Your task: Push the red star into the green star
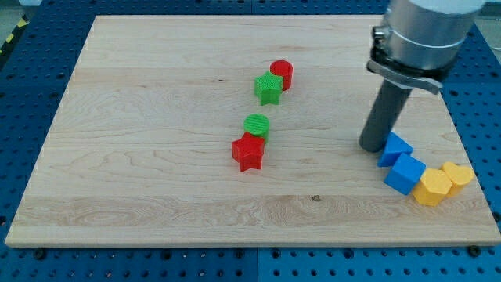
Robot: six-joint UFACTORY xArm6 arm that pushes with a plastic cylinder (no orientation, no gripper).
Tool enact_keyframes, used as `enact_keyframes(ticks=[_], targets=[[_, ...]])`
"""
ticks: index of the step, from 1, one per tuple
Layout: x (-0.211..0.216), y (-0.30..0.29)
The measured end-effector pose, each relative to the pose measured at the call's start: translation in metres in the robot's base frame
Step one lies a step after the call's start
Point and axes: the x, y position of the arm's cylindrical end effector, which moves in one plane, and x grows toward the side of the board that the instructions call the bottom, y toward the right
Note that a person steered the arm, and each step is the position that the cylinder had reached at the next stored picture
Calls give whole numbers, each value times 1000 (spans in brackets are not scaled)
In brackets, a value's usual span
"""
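- You can see my tip [373, 146] on the board's right side. It is a plain rod with nothing to open or close, and it holds nothing.
- It sits just beside the blue triangle block [394, 148].
- The red star [248, 152] lies near the middle, touching the green round block [256, 125].
- The green star [268, 88] sits higher up, touching the red round block [282, 74].
- A blue cube [405, 172], a yellow hexagon block [431, 187] and a yellow heart [458, 174] follow the triangle.

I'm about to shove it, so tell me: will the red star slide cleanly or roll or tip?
The red star looks low and flat-bottomed, so it will probably slide, not roll or tip. Its points may make it rotate under an off-centre push. The green cylinder touches its top edge and would likely get carried along.
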Motion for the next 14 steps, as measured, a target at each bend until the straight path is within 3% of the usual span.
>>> enact_keyframes(ticks=[3,5,6,7,9,10,11,12,14], targets=[[14,13],[-45,-33],[-45,-33],[-21,-59],[71,-102],[86,-137],[80,-191],[78,-205],[17,-193]])
